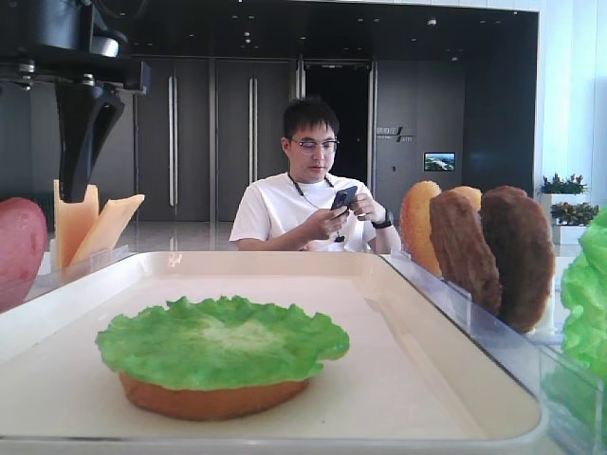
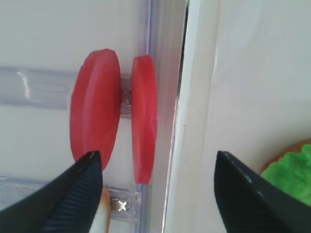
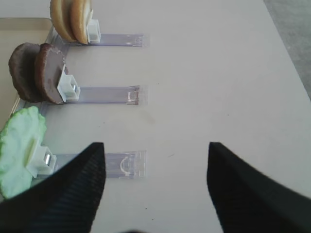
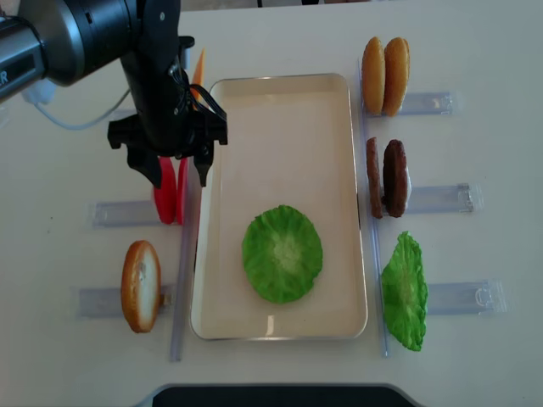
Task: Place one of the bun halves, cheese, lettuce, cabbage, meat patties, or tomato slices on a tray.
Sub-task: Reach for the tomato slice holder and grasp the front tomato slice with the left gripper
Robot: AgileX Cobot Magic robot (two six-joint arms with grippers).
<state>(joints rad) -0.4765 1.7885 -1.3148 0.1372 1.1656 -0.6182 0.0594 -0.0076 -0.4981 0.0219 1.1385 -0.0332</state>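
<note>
The cream tray (image 4: 280, 110) holds a bun half (image 1: 209, 398) with a lettuce leaf (image 4: 282, 253) lying on it. Two red tomato slices (image 4: 168, 199) stand on edge in a holder just left of the tray. My left gripper (image 4: 174, 174) hangs open above them, and its wrist view shows the slices (image 2: 95, 104) between and ahead of the spread fingers (image 2: 77, 194). My right gripper (image 3: 155, 145) is open over bare table, right of the lettuce holder. Cheese (image 1: 90, 223), meat patties (image 4: 386, 178), bun halves (image 4: 386, 75) and a spare lettuce leaf (image 4: 405, 291) stand in holders. Cabbage is out of view.
Clear plastic holders (image 4: 441, 197) stick out on both sides of the tray. Another bun half (image 4: 140, 284) stands at the front left. A person with a phone (image 1: 313, 190) sits behind the table.
</note>
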